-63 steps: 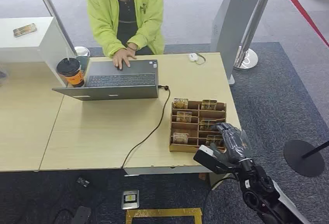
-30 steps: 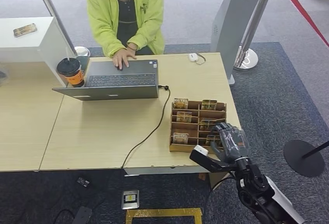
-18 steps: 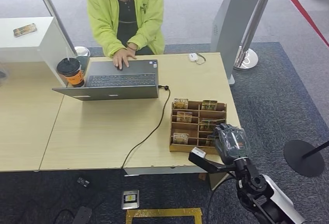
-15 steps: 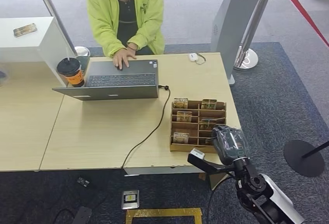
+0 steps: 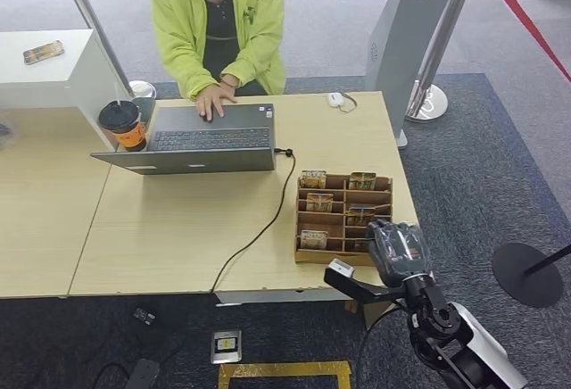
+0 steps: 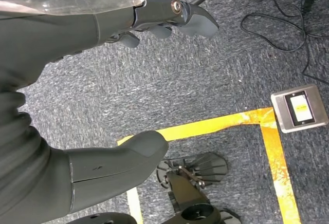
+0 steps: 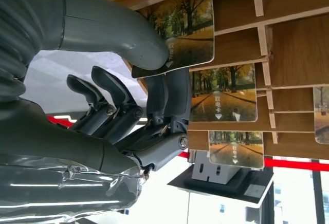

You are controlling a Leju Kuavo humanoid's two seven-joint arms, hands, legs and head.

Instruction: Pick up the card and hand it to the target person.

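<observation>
Right wrist view: the right robot hand (image 7: 155,88) pinches a card (image 7: 182,41) in the wooden rack (image 7: 294,44).

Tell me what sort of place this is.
Probably a reception or check-in desk in a lobby or exhibition hall: a person works at a laptop behind the wooden desk, a card rack holds key cards, and red barrier belts on stanchions cross the carpet.

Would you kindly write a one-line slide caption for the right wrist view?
The right hand pinches a card printed with autumn trees between thumb and fingers, at the wooden card rack.
</observation>
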